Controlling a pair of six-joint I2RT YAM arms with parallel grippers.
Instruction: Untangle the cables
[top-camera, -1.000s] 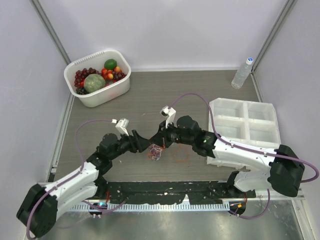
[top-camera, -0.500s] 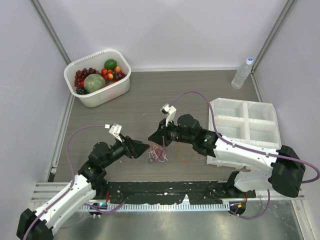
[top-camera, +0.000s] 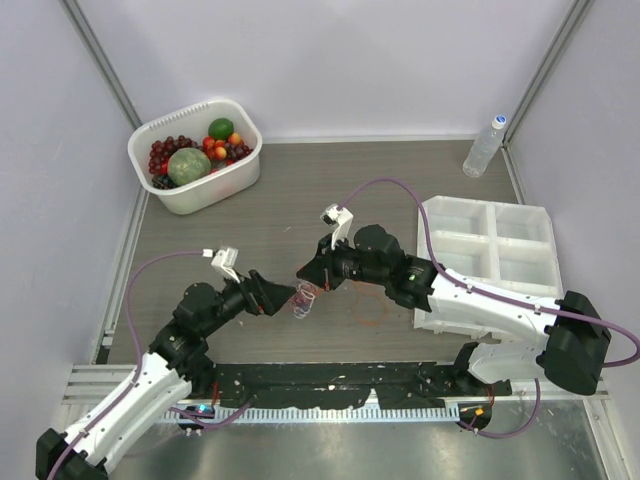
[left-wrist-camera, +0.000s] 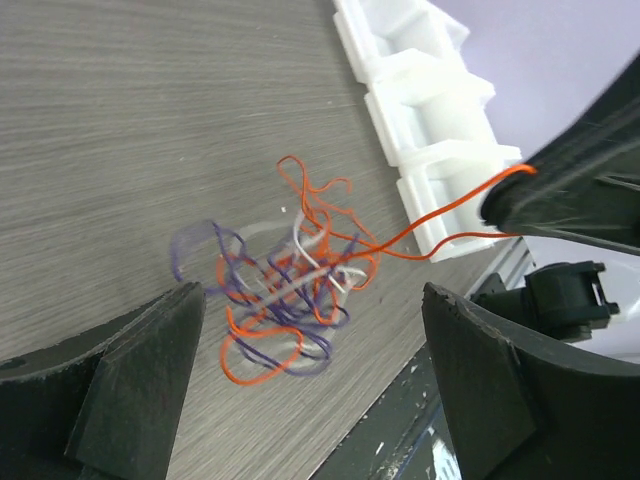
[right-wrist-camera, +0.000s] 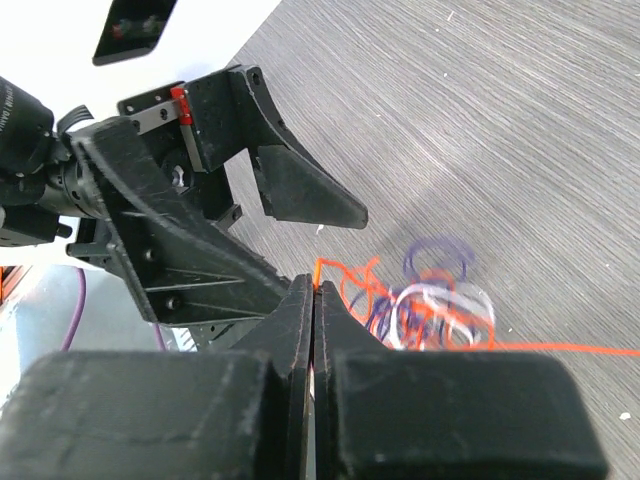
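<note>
The cables (top-camera: 303, 298) are a small tangle of orange, purple and white wires, blurred, just off the grey table. My right gripper (top-camera: 309, 273) is shut on an orange strand that runs up out of the tangle (right-wrist-camera: 430, 305), pinched at the jaw tips (right-wrist-camera: 315, 285). My left gripper (top-camera: 287, 296) stands wide open just left of the tangle (left-wrist-camera: 290, 300), one finger on each side, touching nothing. The taut orange strand (left-wrist-camera: 440, 225) leads to the right gripper's tip. One loose orange wire loop (top-camera: 366, 311) lies on the table to the right.
A white basket of fruit (top-camera: 236, 178) stands at the back left. At the back right is a clear bottle (top-camera: 483, 147). On the right sits a white compartment tray (top-camera: 490, 245), under the right arm. A black strip (top-camera: 330, 382) runs along the table's near edge.
My left gripper has let go of the tangle, drawn back to the left and opened wide. The right gripper stays shut on the orange strand, and the tangle has shifted slightly left.
</note>
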